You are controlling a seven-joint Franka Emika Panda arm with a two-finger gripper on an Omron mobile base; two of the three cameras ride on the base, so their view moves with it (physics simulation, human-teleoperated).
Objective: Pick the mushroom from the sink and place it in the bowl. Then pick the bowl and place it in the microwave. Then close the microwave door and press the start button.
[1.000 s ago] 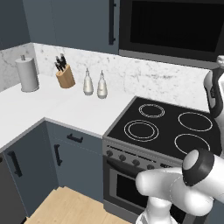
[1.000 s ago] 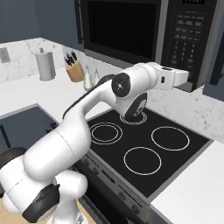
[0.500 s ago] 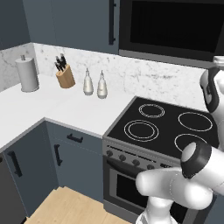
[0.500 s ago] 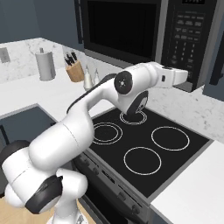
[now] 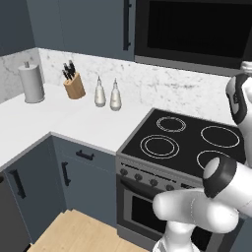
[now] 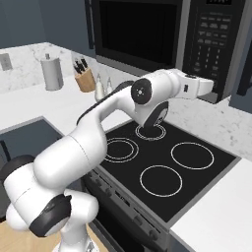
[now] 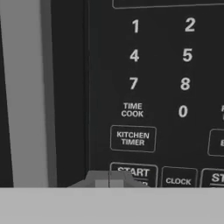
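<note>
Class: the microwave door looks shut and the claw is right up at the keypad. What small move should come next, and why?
Probably a short push straight ahead onto the START button. In the hand view the shut claw sits just in front of that key, slightly to its left, and the microwave door appears closed in the right base view, so pressing start seems the step left.

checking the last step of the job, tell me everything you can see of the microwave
The microwave is a large black unit set among dark cabinets above the stove. Its wide door with a dark window is shut. To the right sits a black panel with white number keys and buttons marked time cook, kitchen timer, start and clock. The shut gripper is right at the start button; contact cannot be confirmed.
</note>
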